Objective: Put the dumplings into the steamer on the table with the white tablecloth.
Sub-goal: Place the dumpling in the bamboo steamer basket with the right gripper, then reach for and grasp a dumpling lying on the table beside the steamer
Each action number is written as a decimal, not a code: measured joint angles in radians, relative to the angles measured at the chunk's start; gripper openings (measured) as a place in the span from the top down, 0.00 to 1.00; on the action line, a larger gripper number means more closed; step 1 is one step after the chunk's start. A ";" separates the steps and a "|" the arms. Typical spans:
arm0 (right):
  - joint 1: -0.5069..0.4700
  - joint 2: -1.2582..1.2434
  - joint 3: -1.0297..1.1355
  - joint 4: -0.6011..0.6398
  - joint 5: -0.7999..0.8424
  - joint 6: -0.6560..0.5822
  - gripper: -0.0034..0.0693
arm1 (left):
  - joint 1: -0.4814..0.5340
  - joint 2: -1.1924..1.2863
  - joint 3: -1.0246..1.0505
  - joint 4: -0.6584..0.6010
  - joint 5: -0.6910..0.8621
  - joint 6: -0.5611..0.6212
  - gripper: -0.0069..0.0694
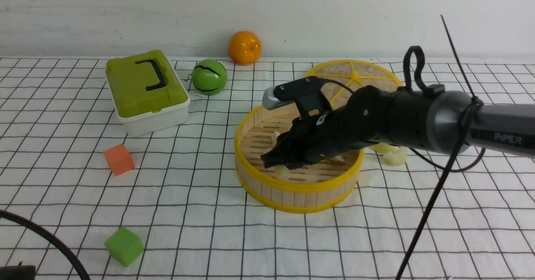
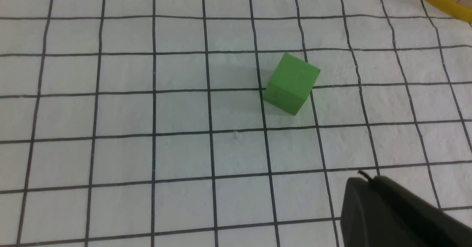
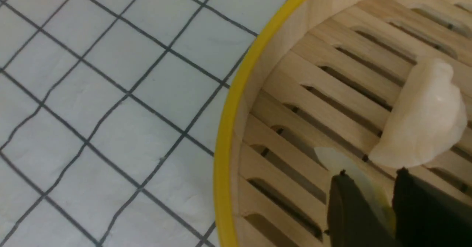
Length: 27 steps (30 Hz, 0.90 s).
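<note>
The steamer point(image 1: 292, 186) stands mid-table on the white grid tablecloth point(image 1: 188, 213). My right gripper point(image 1: 271, 161) reaches down inside it, low over the slatted floor. In the right wrist view the gripper point(image 3: 372, 173) is shut on a pale yellow-green dumpling point(image 3: 350, 166). A cream-white dumpling point(image 3: 420, 121) lies on the slats just beyond the fingertips. Two more dumplings point(image 1: 393, 155) lie on the cloth to the right of the steamer, partly hidden by the arm. My left gripper point(image 2: 363, 182) hovers shut and empty over the cloth near the front left.
The woven lid point(image 1: 355, 77) lies behind the steamer. A green box point(image 1: 144, 87), a green ball point(image 1: 209, 77) and an orange point(image 1: 244, 47) stand at the back left. An orange cube point(image 1: 119, 159) and a green cube point(image 1: 124, 245) lie on the left.
</note>
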 joint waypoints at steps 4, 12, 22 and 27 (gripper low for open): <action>0.000 0.004 0.000 0.008 -0.010 0.003 0.62 | 0.000 0.000 0.000 0.000 -0.006 0.000 0.92; -0.030 -0.073 -0.001 0.005 0.030 0.005 0.25 | 0.000 0.000 0.000 0.002 -0.014 0.000 0.91; -0.315 -0.201 -0.061 -0.297 0.155 -0.030 0.28 | 0.000 0.000 0.024 0.003 -0.073 0.000 0.91; -0.386 -0.084 -0.061 -0.383 0.216 -0.128 0.37 | 0.000 0.000 0.063 0.004 -0.128 0.000 0.91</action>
